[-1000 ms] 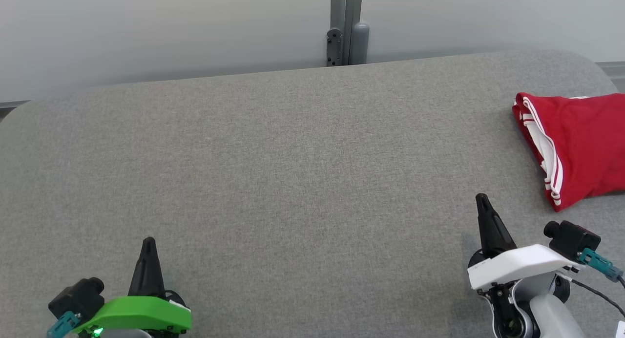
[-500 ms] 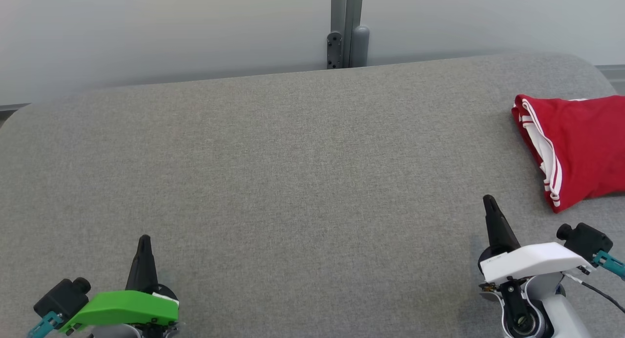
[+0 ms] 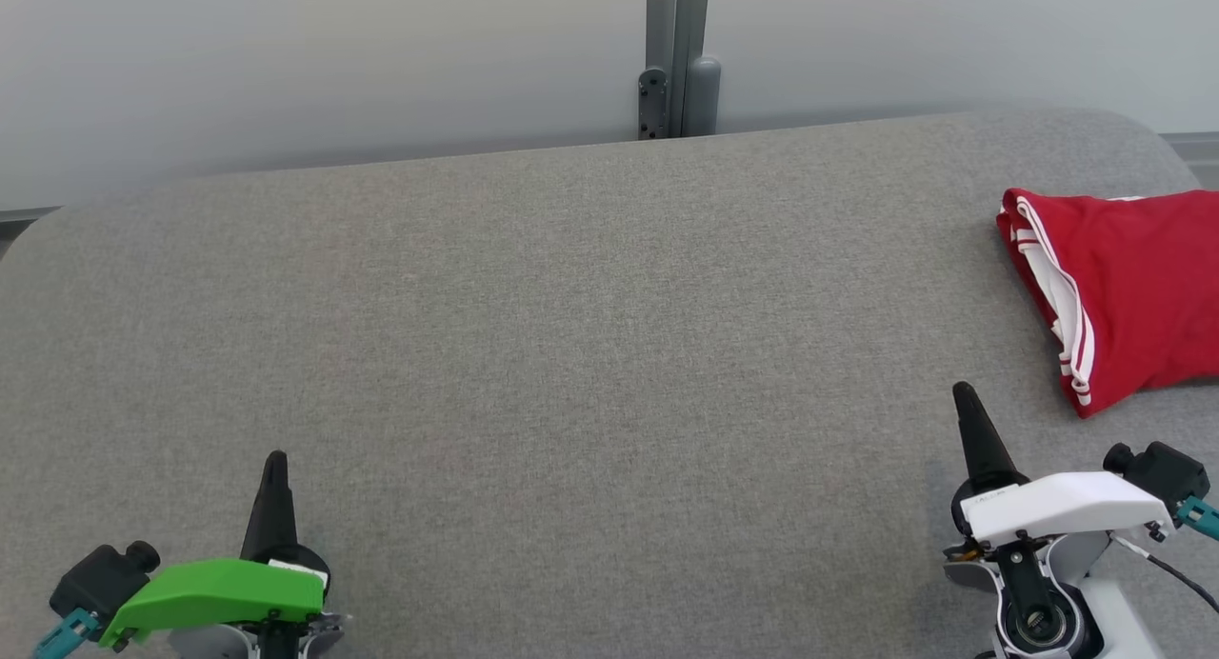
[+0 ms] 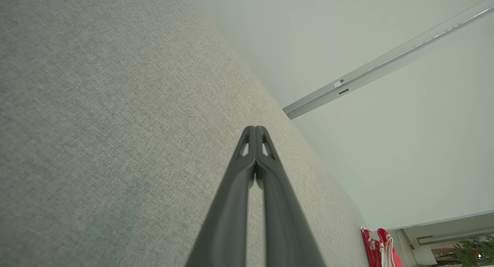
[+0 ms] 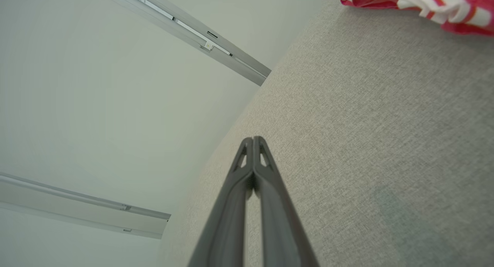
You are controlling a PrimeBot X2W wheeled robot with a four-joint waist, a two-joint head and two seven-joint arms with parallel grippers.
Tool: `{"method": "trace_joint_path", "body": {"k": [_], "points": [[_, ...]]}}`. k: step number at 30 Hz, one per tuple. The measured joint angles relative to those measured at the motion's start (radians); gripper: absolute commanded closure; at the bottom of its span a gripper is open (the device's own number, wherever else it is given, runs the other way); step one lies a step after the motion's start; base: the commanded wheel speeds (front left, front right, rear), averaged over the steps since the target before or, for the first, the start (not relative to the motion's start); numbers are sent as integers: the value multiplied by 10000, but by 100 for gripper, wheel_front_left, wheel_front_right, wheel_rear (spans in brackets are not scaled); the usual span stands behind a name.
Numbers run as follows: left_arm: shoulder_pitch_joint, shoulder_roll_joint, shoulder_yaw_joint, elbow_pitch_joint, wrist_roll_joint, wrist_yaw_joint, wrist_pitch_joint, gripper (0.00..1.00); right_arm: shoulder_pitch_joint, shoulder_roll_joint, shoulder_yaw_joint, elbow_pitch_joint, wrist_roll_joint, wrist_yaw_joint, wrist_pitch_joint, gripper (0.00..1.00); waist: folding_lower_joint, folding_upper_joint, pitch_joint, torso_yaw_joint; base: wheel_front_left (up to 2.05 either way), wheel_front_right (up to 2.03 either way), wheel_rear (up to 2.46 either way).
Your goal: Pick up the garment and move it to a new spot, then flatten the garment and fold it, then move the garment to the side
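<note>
You are looking at a wide desk (image 3: 571, 335) covered in grey woven fabric, with a pale wall (image 3: 286, 69) behind it and a grey post (image 3: 676, 59) standing at the middle of its far edge.

Your garment (image 3: 1133, 288), red with white stripes along one edge, lies folded at the desk's far right side and is cut off by the right edge of the head view. It rests flat on the fabric, apart from both arms.

Your right tool (image 3: 965, 392), under its white housing, has its two dark fingers pressed together on nothing. It is near the garment's closest corner without touching it. The small marking on that housing is too small for you to read.

Your left tool (image 3: 275, 464), under its green housing, is likewise pinched together and empty, well apart from the garment, above bare fabric.
</note>
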Motion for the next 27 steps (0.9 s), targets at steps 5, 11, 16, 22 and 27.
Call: {"method": "trace_joint_path", "body": {"k": [5,11,16,22,27], "points": [[-68,0,67,10,-543,-48,140,100,9,-6,-79,-15,529,-4,128,100,0,0,-28,3,0,0,0],[-131,0,153,31,-1149,-136,288,100,21,-12,-178,-36,1137,-4,305,100,0,0,-64,7,0,0,0],[-183,0,232,42,-1657,-205,449,100,25,-13,-253,-48,1613,-4,439,100,0,0,-92,10,0,0,0],[-223,-2,313,54,-2201,-259,575,100,28,-13,-339,-63,2140,-6,579,100,0,0,-127,13,0,0,0],[-300,-2,368,65,-2608,-303,713,100,30,-13,-414,-79,2545,-6,706,100,0,0,-155,16,0,0,0]]}}
